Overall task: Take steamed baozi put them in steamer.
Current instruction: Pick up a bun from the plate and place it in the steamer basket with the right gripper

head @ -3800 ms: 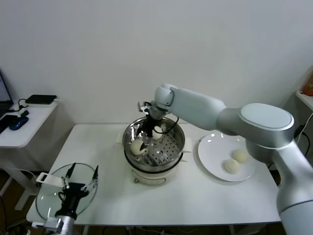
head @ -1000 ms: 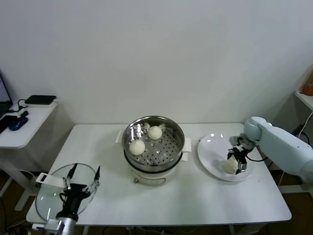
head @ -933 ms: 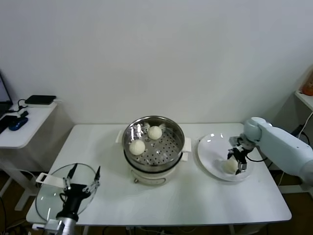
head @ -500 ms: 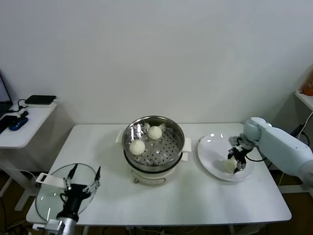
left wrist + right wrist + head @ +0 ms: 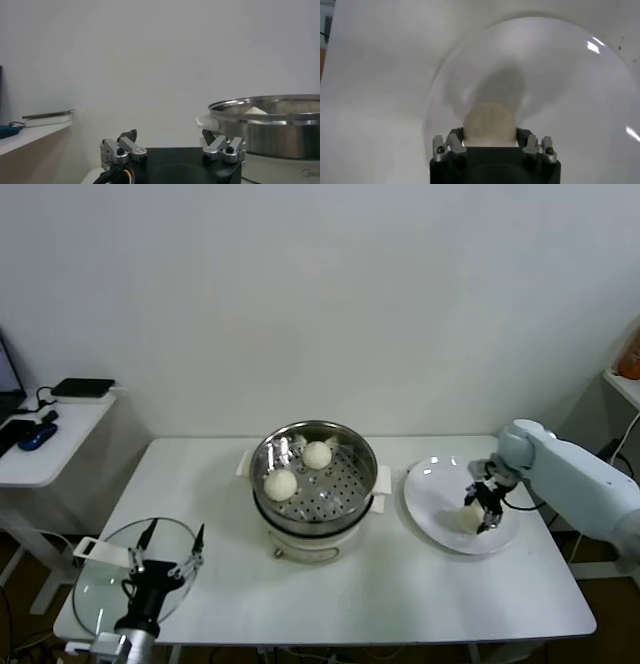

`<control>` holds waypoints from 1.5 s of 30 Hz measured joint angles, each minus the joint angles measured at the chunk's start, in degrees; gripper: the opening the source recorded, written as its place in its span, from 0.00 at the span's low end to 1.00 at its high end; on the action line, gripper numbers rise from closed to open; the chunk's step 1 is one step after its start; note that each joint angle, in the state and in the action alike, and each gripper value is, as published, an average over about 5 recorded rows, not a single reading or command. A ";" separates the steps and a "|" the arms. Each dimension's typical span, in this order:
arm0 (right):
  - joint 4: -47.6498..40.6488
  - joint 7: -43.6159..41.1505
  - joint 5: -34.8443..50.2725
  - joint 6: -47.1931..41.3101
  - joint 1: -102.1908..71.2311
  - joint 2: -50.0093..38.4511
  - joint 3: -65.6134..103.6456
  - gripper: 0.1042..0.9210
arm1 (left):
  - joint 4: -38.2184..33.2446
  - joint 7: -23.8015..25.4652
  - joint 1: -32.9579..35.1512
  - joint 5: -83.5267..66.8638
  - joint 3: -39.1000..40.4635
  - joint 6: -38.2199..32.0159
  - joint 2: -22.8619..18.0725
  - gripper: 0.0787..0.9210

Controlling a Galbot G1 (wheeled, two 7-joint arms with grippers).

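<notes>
Over the white plate (image 5: 430,484) at the right, my right gripper (image 5: 476,517) is shut on a cream-white baozi (image 5: 464,518). In the right wrist view this baozi (image 5: 489,120) fills the gap between the right gripper's (image 5: 489,136) two fingers, with its shadow on the plate (image 5: 560,75). Two baozi (image 5: 280,484) (image 5: 317,454) lie in the shiny steamer (image 5: 262,469) at the table's middle. My left gripper (image 5: 160,562) stays raised at the front left, open and empty; in its wrist view my left gripper (image 5: 168,136) faces the steamer's (image 5: 270,125) side.
A round glass lid (image 5: 100,584) lies under the left gripper at the table's front left corner. A low side table (image 5: 50,434) with dark devices stands to the left. A shelf edge (image 5: 625,384) shows at the far right.
The right gripper's jaws have closed round the baozi on the plate and it now stands low there. The left arm and the steamer's baozi have not moved.
</notes>
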 measured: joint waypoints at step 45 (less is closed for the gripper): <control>34.05 -0.10 -13.93 21.10 25.62 13.32 -10.43 0.71 | 0.00 -0.27 0.32 1.01 -0.01 0.20 -0.12 0.88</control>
